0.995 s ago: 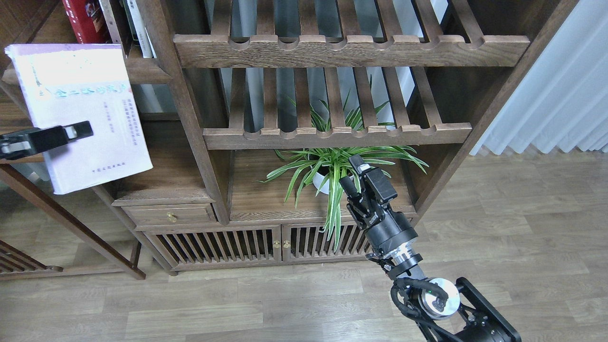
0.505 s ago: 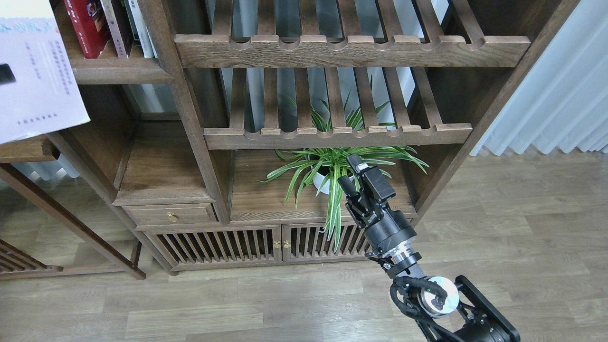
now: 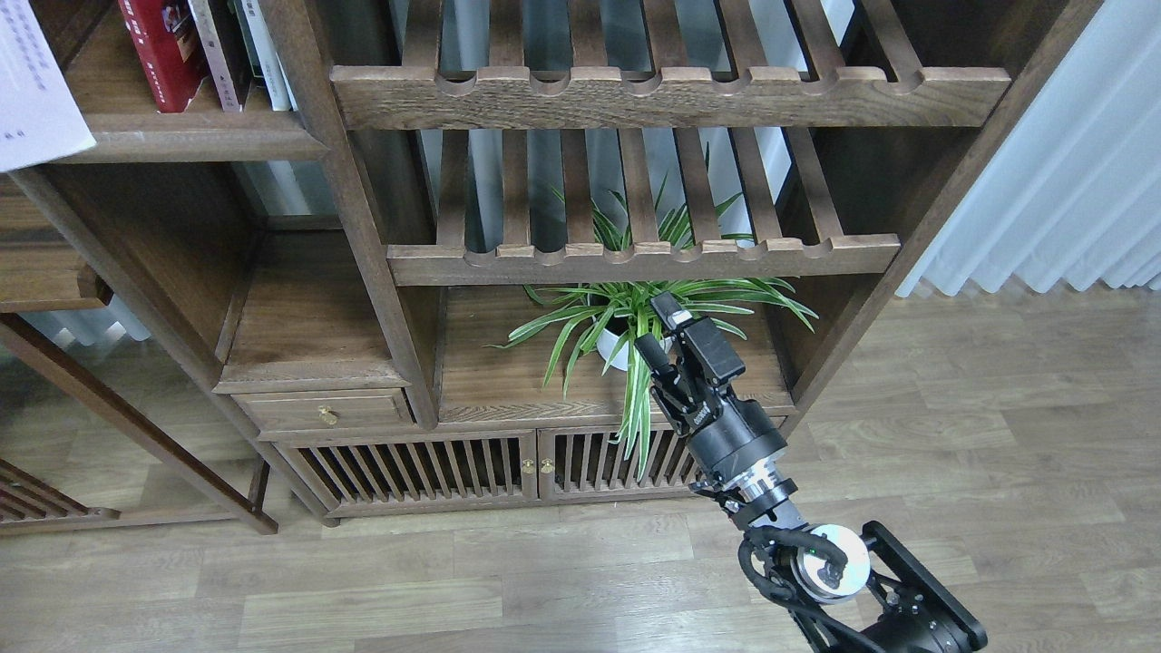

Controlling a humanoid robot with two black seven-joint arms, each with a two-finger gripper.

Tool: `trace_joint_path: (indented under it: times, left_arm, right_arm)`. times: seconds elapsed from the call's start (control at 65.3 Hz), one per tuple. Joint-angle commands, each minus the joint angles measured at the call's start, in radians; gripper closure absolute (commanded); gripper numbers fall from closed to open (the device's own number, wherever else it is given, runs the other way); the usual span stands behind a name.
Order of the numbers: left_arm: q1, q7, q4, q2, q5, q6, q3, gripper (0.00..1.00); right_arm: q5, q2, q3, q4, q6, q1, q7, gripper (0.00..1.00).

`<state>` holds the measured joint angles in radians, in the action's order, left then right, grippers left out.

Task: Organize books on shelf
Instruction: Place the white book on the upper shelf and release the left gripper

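A dark wooden bookcase (image 3: 363,227) is standing on grey plank flooring. The red book (image 3: 159,50) is standing upright on the shelf (image 3: 190,141) beside other spines; a white book corner (image 3: 32,100) is showing at the left edge. My right gripper (image 3: 660,334) is hovering with fingers parted, empty, before the spider plant (image 3: 626,317). My left gripper is lying outside the view.

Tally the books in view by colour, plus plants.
Red books: 1
White/pale books: 1, held up at the left edge, mostly cut off
Other upright books, colours unclear: at least 2
Potted plants: 1
Total: at least 5
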<state>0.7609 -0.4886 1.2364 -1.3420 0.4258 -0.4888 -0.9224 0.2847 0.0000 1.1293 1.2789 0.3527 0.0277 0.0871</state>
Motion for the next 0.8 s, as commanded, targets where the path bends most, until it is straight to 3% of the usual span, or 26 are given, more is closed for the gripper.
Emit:
trace_joint_path:
  times: [0.0,0.429,0.781]
  left_arm:
    - [0.015,0.0,-0.003,0.018,-0.007,0.0,-0.01,0.92]
    - [0.043,0.0,-0.074,0.023,-0.042,0.0,-0.021,0.93]
    - [0.095,0.0,-0.149,0.118,-0.111,0.0,-0.032,0.94]
  right_arm:
    - [-0.005,0.0,-0.003,0.0,0.003,0.0,0.0,0.15]
    - [-0.018,0.0,-0.006,0.0,0.012,0.0,0.0,0.15]
    - [-0.018,0.0,-0.006,0.002,0.022,0.0,0.002,0.15]
